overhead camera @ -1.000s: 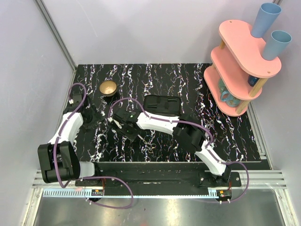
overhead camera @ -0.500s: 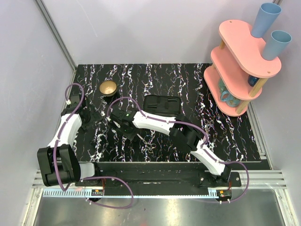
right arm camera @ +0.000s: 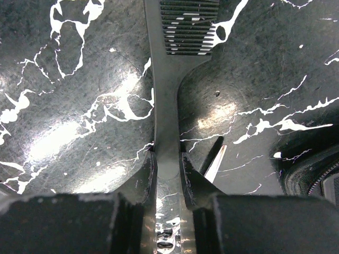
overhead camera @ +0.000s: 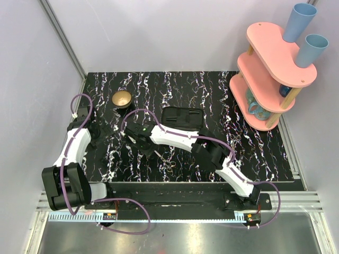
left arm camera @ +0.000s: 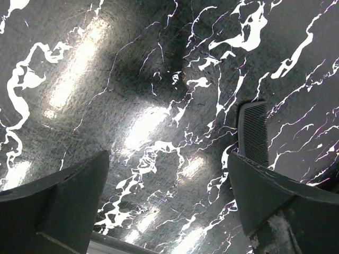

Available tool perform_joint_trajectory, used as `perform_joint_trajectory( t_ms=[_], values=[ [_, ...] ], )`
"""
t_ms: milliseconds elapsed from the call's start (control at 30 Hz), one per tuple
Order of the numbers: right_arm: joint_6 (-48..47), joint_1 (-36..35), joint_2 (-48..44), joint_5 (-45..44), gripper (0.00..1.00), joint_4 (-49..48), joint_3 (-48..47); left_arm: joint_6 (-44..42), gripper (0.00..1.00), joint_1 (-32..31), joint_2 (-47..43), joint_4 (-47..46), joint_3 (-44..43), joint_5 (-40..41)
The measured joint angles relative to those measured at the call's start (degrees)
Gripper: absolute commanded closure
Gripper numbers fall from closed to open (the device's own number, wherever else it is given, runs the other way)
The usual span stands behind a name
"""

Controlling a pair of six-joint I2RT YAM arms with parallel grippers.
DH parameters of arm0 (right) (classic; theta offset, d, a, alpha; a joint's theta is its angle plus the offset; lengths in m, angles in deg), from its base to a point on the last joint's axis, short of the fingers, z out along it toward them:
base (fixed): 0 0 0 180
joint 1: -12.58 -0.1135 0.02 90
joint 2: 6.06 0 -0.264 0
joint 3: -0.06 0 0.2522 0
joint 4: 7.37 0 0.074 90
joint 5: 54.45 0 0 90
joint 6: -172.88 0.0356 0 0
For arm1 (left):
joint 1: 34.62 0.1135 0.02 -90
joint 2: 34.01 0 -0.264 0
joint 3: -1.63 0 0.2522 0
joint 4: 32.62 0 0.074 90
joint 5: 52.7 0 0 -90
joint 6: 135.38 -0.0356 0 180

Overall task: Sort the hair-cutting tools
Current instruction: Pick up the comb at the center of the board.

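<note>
Right gripper (right arm camera: 167, 159) jaws on comb (right arm camera: 168, 106), scissors (right arm camera: 214, 159) beside

I am opening my left gripper (left arm camera: 168, 156) wider and pulling it back a little toward the lower left of the top view. My right gripper (right arm camera: 167, 156) is squeezing in on the thin handle of the black comb (right arm camera: 167, 95), and that arm is reaching a bit more left.
</note>
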Motion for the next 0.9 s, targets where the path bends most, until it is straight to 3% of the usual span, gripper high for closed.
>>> perform_joint_trajectory(
  t_ms=[533, 900],
  values=[
    [0.1, 0.0, -4.7, -1.9, 0.96, -5.2, 7.6, 0.7, 0.01, 0.3, -0.1, -0.2, 0.1, -2.2],
    [1.5, 0.0, -8.6, -4.3, 0.97, -5.8, 10.1, 1.7, 0.01, 0.3, -4.2, -4.1, 4.8, -13.3]
  ],
)
